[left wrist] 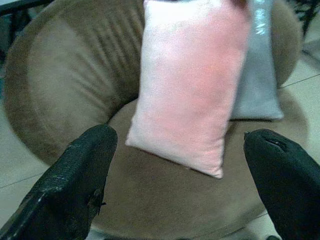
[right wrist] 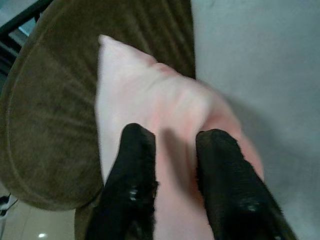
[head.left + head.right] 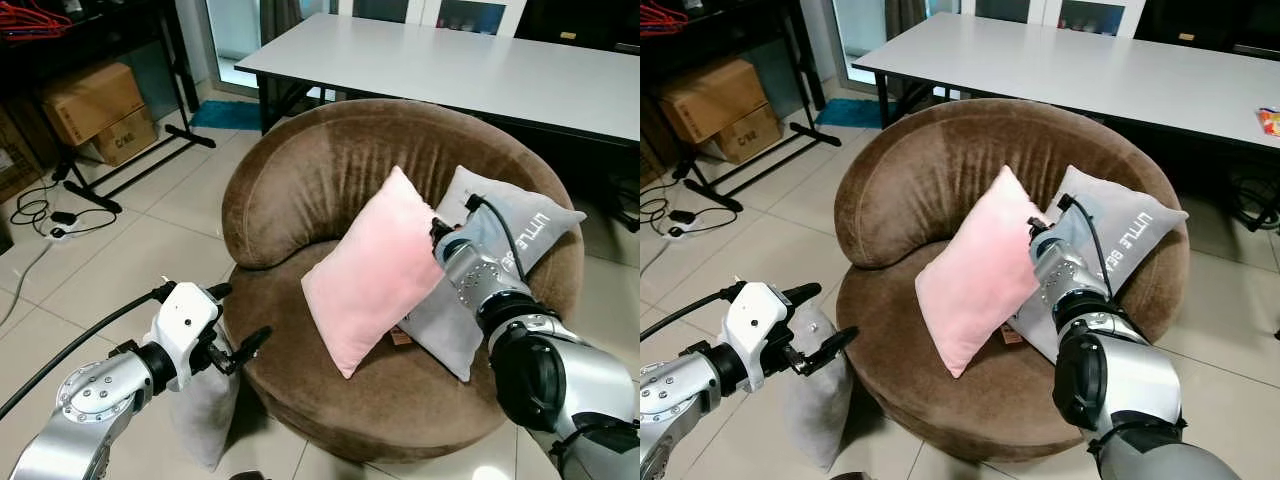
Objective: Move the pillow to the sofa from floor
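A pink pillow (image 3: 372,272) stands tilted on the seat of the round brown sofa (image 3: 300,180), leaning toward the backrest. My right gripper (image 2: 175,136) is shut on the pillow's upper right edge, its two black fingers pinching the pink fabric. Behind it a grey pillow (image 3: 535,222) with white lettering rests against the sofa's right side. My left gripper (image 3: 238,320) hangs open at the sofa's front left edge, holding nothing. Just below it, a second grey pillow (image 3: 205,410) stands on the floor against the sofa.
A long white table (image 3: 450,60) stands right behind the sofa. Cardboard boxes (image 3: 95,100) and a black stand's legs (image 3: 125,170) are at the far left, with cables (image 3: 40,215) on the tiled floor (image 3: 140,250).
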`<state>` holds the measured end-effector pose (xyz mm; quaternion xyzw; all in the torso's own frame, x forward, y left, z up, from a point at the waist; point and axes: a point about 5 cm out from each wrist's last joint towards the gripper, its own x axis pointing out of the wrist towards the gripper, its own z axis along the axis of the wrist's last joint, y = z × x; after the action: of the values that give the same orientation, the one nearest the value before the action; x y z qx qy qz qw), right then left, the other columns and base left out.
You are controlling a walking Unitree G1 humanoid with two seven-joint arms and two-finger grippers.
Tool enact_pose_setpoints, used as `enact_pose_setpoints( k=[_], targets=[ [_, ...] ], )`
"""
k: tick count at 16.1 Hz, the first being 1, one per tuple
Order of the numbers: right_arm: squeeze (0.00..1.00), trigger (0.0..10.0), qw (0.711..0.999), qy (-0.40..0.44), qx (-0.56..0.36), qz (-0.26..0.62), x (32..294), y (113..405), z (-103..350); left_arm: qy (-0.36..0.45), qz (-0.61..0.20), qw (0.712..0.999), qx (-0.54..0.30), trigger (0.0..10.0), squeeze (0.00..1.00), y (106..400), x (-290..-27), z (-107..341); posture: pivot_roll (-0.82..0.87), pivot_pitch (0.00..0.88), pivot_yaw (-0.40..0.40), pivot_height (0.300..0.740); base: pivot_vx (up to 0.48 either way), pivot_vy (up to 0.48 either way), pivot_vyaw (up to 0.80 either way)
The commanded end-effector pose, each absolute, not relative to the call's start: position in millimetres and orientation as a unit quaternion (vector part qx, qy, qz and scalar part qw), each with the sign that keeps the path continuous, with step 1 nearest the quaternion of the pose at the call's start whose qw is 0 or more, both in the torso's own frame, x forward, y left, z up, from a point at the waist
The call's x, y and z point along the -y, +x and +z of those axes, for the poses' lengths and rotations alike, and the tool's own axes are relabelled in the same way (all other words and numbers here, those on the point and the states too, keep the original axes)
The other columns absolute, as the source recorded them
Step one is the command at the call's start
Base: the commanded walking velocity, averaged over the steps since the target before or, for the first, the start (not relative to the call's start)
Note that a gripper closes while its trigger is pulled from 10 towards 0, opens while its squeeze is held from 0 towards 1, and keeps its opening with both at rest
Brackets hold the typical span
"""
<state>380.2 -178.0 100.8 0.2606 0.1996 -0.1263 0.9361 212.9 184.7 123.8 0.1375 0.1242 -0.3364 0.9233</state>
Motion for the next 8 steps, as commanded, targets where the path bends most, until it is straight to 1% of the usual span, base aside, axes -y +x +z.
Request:
enact_pose_setpoints(
  k=[1,3,4,5,6,7,8],
  targets=[
    [1.00,10.0,0.946,0.248,-0.167,-0.125,187.5,387.2,117.5,0.130,-0.348,0.922,-0.110,10.0,0.25,213.1,-184.6,132.6,0.05,0.000,0.010,0.740,0.000,0.000,0.00],
    [1.00,10.0,0.953,0.249,-0.134,-0.108,201.1,387.7,125.6,0.116,-0.353,0.923,-0.094,10.0,0.25,214.3,-182.5,139.3,0.04,0.000,0.014,0.740,0.000,0.000,0.00],
    [1.00,10.0,0.957,0.248,-0.121,-0.089,203.1,387.0,128.4,0.114,-0.347,0.927,-0.087,10.0,0.25,214.8,-181.6,141.2,0.03,0.000,0.016,0.740,0.000,0.000,0.00],
    [1.00,10.0,0.970,0.216,-0.101,-0.044,200.0,381.8,131.1,0.115,-0.331,0.934,-0.075,10.0,0.24,214.9,-180.1,142.5,0.02,0.000,0.022,0.740,0.000,0.000,0.00],
    [1.00,10.0,0.973,0.209,-0.094,-0.027,197.5,377.7,131.8,0.115,-0.321,0.937,-0.071,10.0,0.25,215.0,-179.9,142.2,0.01,0.000,0.025,0.740,0.000,0.000,0.00],
    [0.52,10.0,0.980,0.178,-0.082,0.016,189.0,362.8,133.9,0.116,-0.291,0.948,-0.064,10.0,0.24,215.6,-180.6,140.8,0.00,0.000,0.023,0.740,0.000,0.000,0.00],
    [0.25,10.0,0.983,0.160,-0.079,0.032,184.5,354.2,135.0,0.116,-0.278,0.952,-0.061,10.0,0.24,215.8,-180.9,139.9,0.00,0.000,0.023,0.740,0.000,0.000,0.00]
  ],
)
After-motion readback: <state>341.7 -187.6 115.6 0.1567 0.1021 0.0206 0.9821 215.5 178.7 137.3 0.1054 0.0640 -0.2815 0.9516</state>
